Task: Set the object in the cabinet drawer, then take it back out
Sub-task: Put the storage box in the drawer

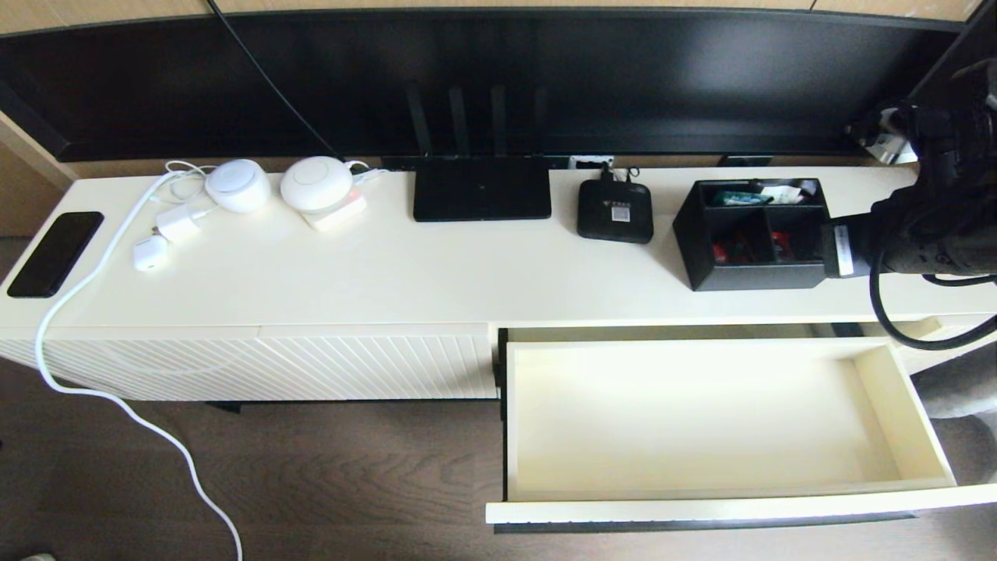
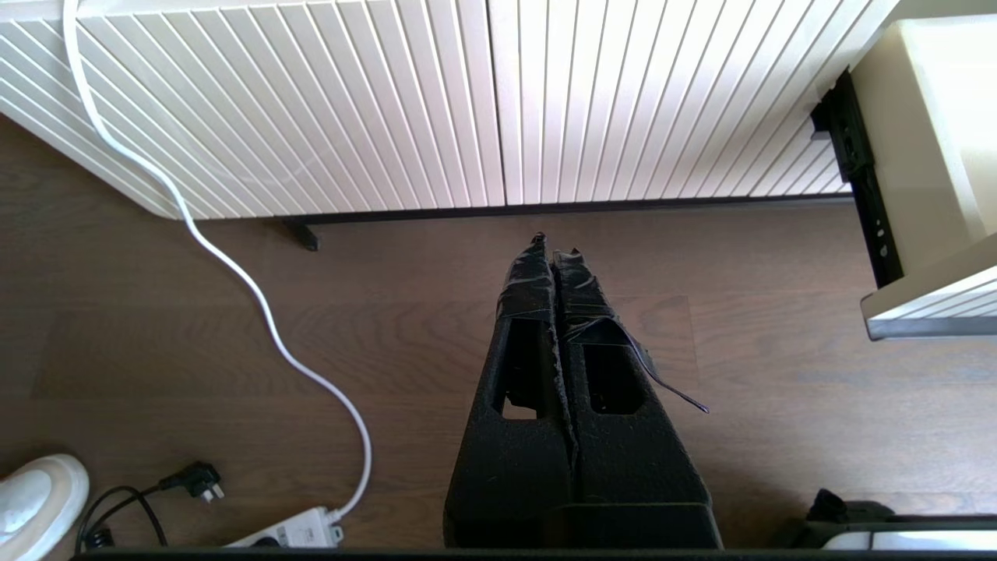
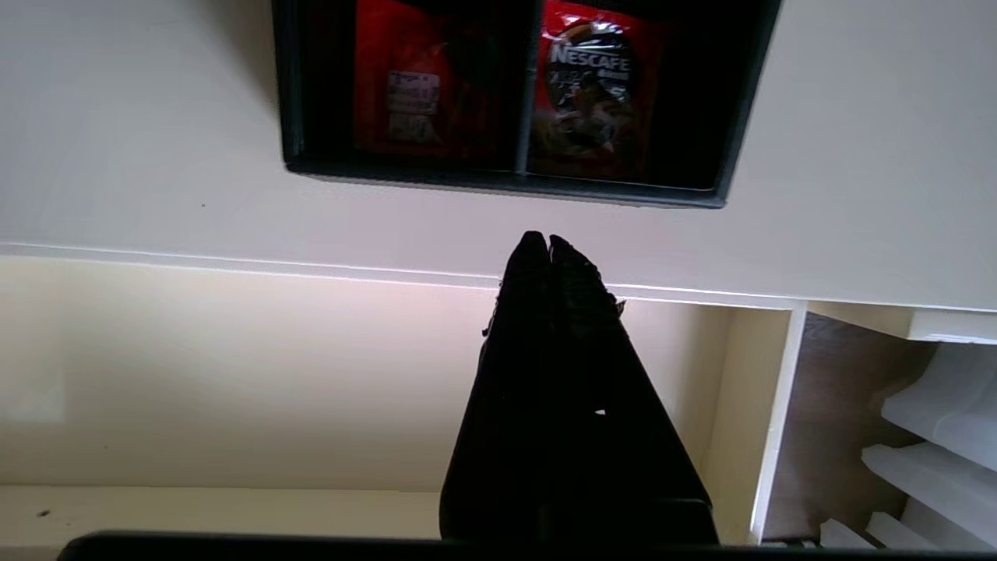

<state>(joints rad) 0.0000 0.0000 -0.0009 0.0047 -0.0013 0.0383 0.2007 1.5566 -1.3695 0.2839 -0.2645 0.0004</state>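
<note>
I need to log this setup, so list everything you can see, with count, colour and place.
organiser box: one, black, red packets inside, cabinet top, right
drawer: one, cream, pulled open, empty
router: one, black, four antennas, top centre
small device: one, black, beside router
round gadgets: two, white, top left
phone: one, black, far left
cable: one, white, trailing to floor
right gripper: shut, above drawer, near box
left gripper: shut, low over floor

the right arm point(image 1: 935, 226) covers the organiser box's point(image 1: 748, 234) right side. the open drawer's point(image 1: 724, 506) handle bar is out of sight under its front. the router's point(image 1: 481, 189) antennas merge into the dark screen behind.
</note>
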